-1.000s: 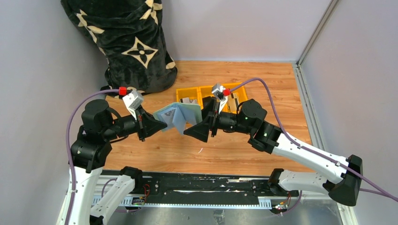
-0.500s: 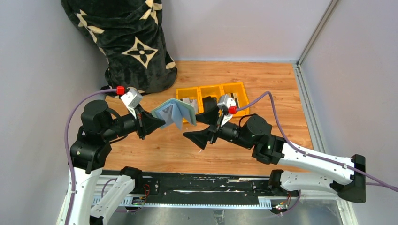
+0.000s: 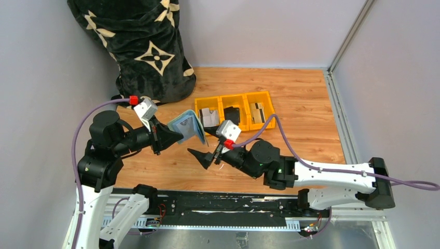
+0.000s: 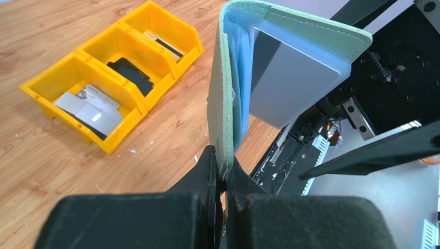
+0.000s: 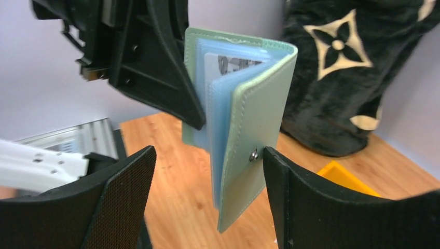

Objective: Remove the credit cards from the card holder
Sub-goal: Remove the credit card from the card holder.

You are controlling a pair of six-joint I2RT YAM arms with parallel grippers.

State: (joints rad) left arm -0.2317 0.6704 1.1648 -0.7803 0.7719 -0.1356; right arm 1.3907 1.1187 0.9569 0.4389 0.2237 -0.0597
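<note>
— What's new?

— The right gripper (image 3: 200,155) has one finger against the holder (image 3: 188,126). A second ago it was hard against the open cover. Now it has moved left, further in toward the left gripper, with one fingertip against the holder's cover.

— Carrying anything?

— No. Its jaws stand wide and empty. In its wrist view the holder hangs ahead between the two fingers and touches the right-hand one.

— And the holder?

— It is up in the air, left of the tray (image 3: 236,96). The left gripper (image 4: 222,171) stays clamped tight on the edge of one cover. With the right gripper's finger against one cover, the covers have swung partly closed.

— Any cards left inside?

— Yes. A grey card (image 4: 290,83) shows against the far cover, and a printed card (image 5: 231,65) peeks from the blue sleeves (image 5: 220,104). More cards (image 3: 209,116) lie in the tray's end compartments.

— So where does that leave things?

— Partway, I'd judge. The right gripper looks lined up for another pull, though the half-closed covers may need spreading first.
</note>
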